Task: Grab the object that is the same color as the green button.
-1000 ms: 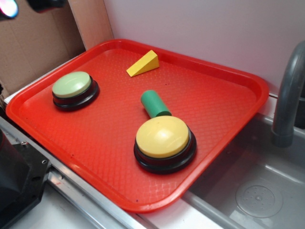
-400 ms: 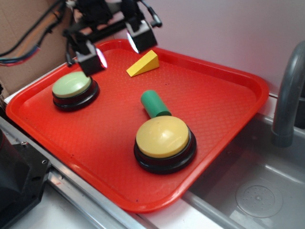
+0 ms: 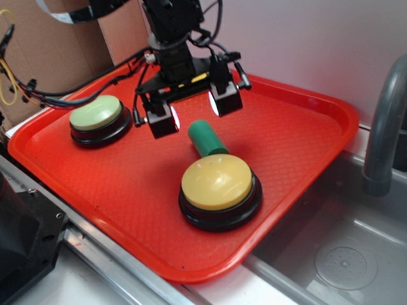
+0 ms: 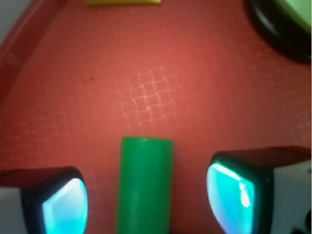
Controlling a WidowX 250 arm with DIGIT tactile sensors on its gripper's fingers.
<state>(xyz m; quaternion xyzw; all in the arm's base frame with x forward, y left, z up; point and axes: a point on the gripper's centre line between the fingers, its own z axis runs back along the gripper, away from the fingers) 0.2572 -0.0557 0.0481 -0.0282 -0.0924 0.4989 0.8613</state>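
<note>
The object, a dark-green cylinder [image 3: 206, 138], lies on its side on the red tray [image 3: 299, 127] just behind the yellow button. In the wrist view the cylinder [image 4: 145, 185] runs lengthwise between my two fingers, with red tray showing on both sides of it. My gripper [image 3: 194, 109] hangs open over the cylinder's far end, its glowing pads [image 4: 226, 197] not touching it. The green button [image 3: 96, 114], a pale mint dome on a black base, sits at the tray's left; its edge [image 4: 285, 22] shows in the wrist view's top right corner.
A yellow-domed button [image 3: 217, 183] on a black base stands close in front of the cylinder. A yellow wedge [image 4: 123, 2] peeks in at the wrist view's top edge. A grey faucet [image 3: 385, 127] and sink [image 3: 337, 254] lie right of the tray. Cables [image 3: 38, 95] trail at the left.
The gripper came in from the upper left, passed over the green button and wedge, and now hangs open astride the green cylinder. The wedge is now hidden behind it in the exterior view.
</note>
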